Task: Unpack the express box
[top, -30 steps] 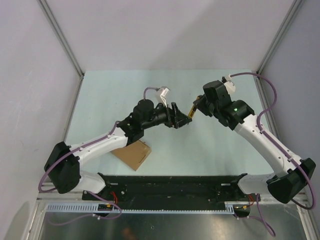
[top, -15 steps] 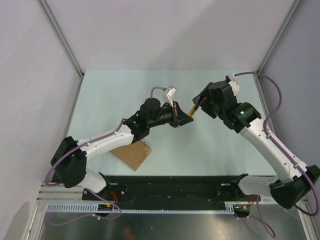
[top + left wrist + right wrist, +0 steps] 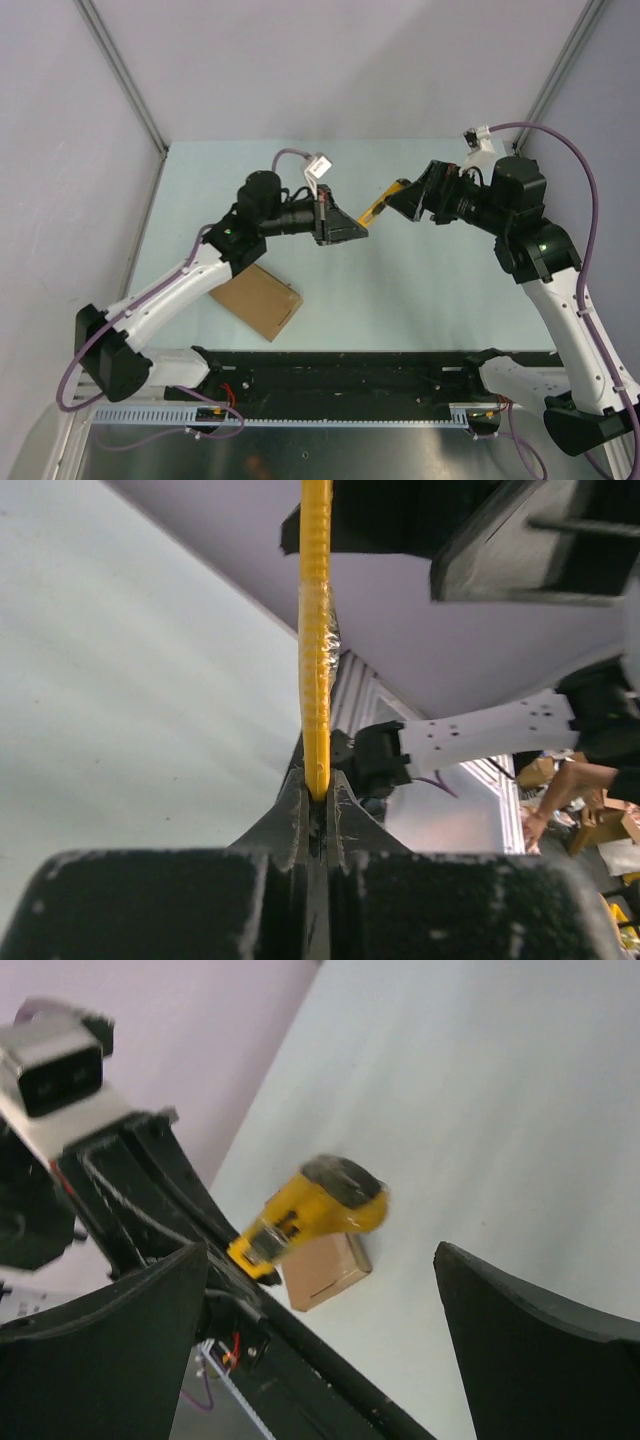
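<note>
Express box (image 3: 257, 301) lies flat on table (image 3: 200, 190), L of centre, near the front edge, turned at an angle; looks closed. L forearm passes over its far L corner. No gripper touching it. Right wrist view also shows box (image 3: 325, 1268), small & blurred, down on the table behind the knife.

Well above & to the R of box: L gripper (image 3: 352, 232) up off the table, pointing R, jaws pinched tight on one end of the yellow utility knife (image 3: 378, 205). Left wrist view: gripper (image 3: 317, 790) clamps the knife (image 3: 316, 630) edge-on, and the rest of it sticks straight out past the tips.

R gripper (image 3: 403, 200) faces it from the R side, jaws spread wide, nothing held. Knife (image 3: 315, 1215) sits in the gap between its two fingers (image 3: 110, 1350), dark end toward the R wrist cam. Can't tell if that end touches either finger.
</note>
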`<state>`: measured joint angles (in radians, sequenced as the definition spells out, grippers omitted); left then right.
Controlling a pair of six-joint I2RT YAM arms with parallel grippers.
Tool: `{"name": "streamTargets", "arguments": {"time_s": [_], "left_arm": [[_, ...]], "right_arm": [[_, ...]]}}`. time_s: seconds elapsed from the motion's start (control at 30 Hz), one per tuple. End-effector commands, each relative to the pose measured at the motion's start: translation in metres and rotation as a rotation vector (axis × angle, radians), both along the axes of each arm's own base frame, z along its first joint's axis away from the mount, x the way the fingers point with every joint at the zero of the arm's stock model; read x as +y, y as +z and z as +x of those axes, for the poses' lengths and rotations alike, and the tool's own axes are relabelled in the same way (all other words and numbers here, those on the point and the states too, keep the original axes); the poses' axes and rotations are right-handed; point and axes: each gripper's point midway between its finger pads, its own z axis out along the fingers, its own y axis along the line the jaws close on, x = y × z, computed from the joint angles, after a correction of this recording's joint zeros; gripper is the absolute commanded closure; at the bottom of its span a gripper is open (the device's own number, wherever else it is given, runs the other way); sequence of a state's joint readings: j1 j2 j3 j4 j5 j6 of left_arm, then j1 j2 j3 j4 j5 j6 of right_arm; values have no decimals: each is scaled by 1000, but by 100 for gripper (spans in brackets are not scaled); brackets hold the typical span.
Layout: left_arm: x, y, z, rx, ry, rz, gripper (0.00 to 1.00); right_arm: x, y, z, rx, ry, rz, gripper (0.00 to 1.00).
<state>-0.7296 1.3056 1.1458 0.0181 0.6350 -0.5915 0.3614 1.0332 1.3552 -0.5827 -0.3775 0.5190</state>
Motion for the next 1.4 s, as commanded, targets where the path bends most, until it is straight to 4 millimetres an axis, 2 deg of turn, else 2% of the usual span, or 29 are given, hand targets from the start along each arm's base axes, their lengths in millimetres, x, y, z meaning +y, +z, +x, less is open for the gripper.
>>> {"name": "streamTargets", "arguments": {"time_s": [0.0, 0.07, 0.17, 0.37, 0.5, 0.63, 0.77, 1.0, 1.1, 1.2, 1.27, 1.3, 1.37], "left_arm": [[20, 57, -42, -44, -180, -106, 99], [23, 69, -54, -65, -243, -123, 99], [26, 77, -63, -66, -302, -134, 99], [26, 74, -67, -44, -340, -130, 99], [26, 74, -69, -51, -351, -131, 99], [26, 76, -67, -61, -347, -132, 99], [27, 76, -63, -60, -334, -131, 99], [32, 74, -58, -59, -327, -128, 100], [33, 73, -57, -56, -325, -128, 99], [33, 72, -57, -54, -334, -126, 97], [34, 72, -57, -53, -338, -125, 96], [34, 71, -58, -53, -342, -125, 96], [34, 70, -58, -54, -345, -124, 93]], "right_arm": [[15, 31, -35, -197, 260, 1, 0], [24, 41, -49, -242, 355, 30, 0], [35, 57, -68, -294, 478, 80, 1], [53, 67, -91, -334, 620, 124, 6], [60, 65, -95, -313, 668, 139, 15], [64, 62, -96, -284, 707, 150, 33], [66, 60, -101, -285, 737, 151, 43], [67, 58, -102, -265, 760, 155, 44], [69, 56, -100, -251, 756, 158, 49], [70, 56, -97, -246, 750, 161, 65], [72, 55, -93, -235, 738, 163, 70], [72, 55, -92, -235, 735, 164, 79], [73, 55, -89, -232, 724, 165, 90]]}}
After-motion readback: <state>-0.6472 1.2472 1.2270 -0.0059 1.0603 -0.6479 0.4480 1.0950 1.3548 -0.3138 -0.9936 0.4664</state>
